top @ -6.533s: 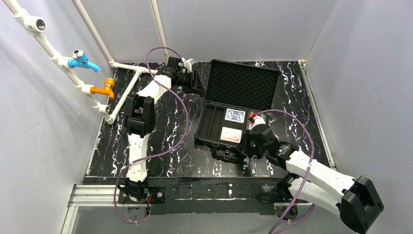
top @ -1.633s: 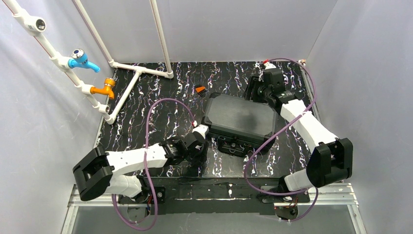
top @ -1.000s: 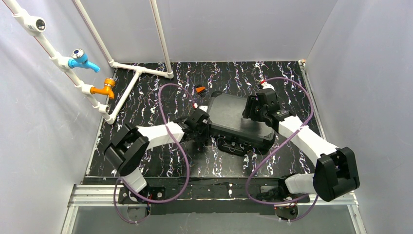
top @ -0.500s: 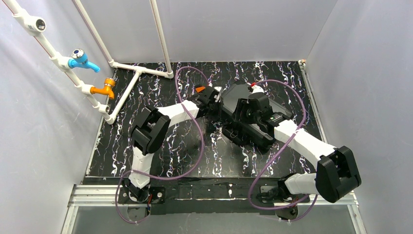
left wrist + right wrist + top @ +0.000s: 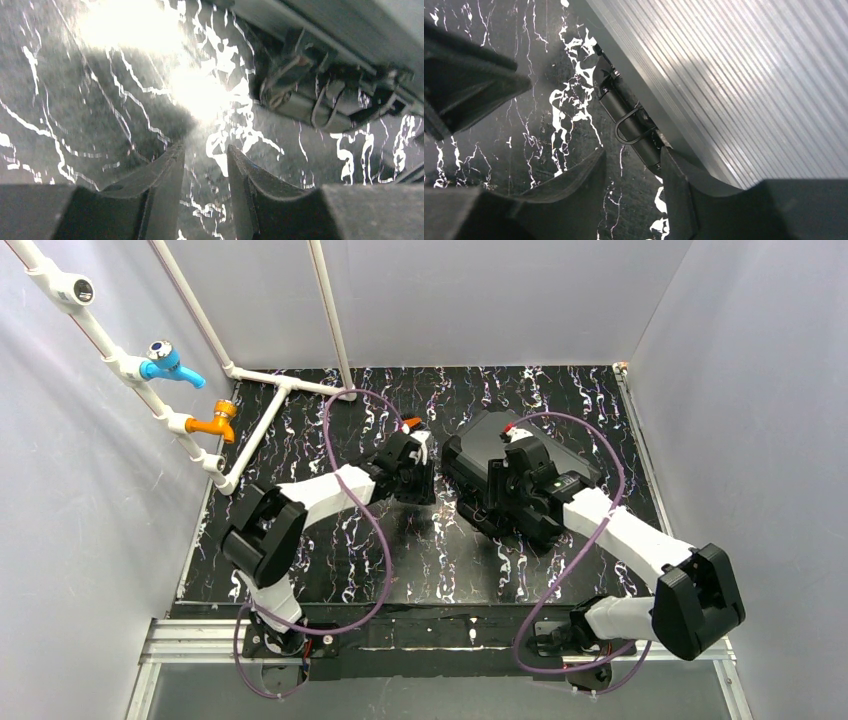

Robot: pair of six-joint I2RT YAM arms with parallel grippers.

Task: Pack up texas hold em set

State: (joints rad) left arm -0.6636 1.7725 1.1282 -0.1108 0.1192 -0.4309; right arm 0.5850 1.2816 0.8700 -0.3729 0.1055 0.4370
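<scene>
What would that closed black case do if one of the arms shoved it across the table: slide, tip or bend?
It would probably slide rather than tip: the case lies flat and low on the glossy table. Its ribbed lid looks hard, so it should stay stiff. It is broad, so a push near a corner would likely turn it.

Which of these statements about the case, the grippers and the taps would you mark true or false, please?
1. The case is shut. True.
2. The left gripper holds a card deck. False: its jaws stand apart with nothing between them.
3. The blue tap sits farther back than the orange tap. True.
4. The right gripper hangs far from the case. False: it is right at the case's edge.
</scene>
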